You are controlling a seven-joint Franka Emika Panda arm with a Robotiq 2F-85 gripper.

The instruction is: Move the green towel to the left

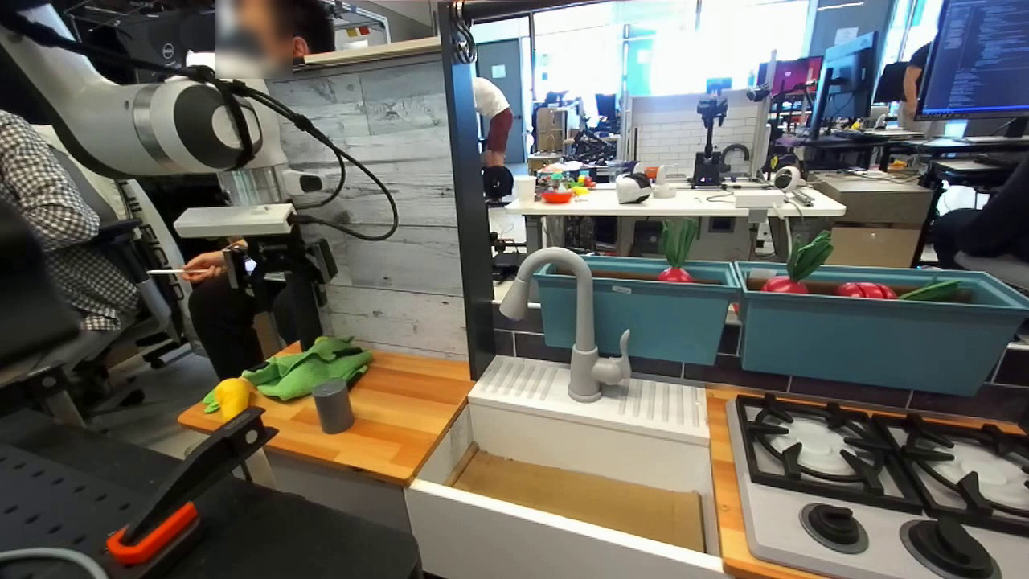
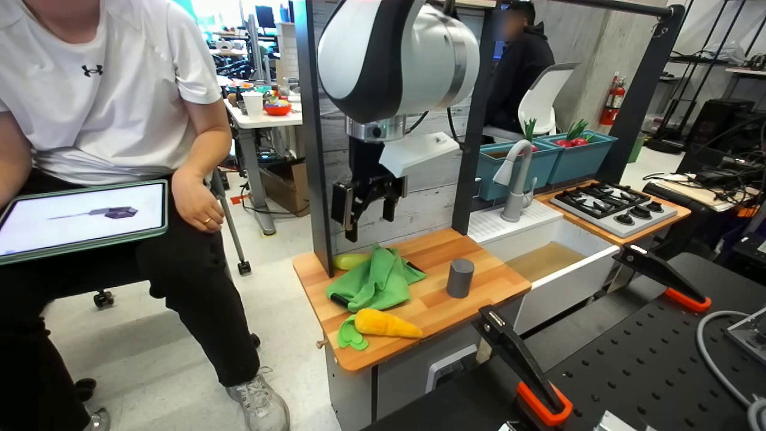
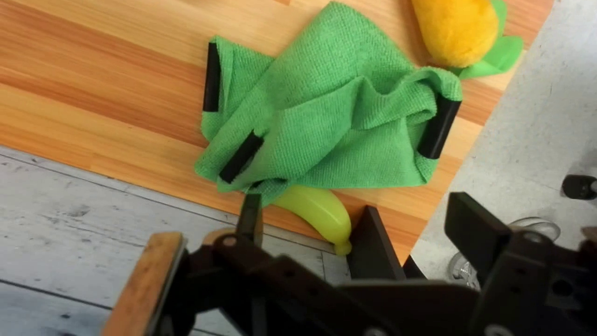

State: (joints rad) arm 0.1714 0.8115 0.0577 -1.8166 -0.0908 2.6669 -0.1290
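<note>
The green towel lies crumpled on the wooden counter, with black strips on its edges. It also shows in both exterior views. My gripper is open and empty, its two black fingers wide apart. In an exterior view the gripper hangs above the towel, apart from it, near the back wall side. A yellow-green toy is partly covered by the towel's edge; in an exterior view this toy lies behind the towel.
An orange toy carrot lies in front of the towel. A grey cylinder stands beside it. A dark upright post and a plank wall bound the counter. A sink with a faucet adjoins it.
</note>
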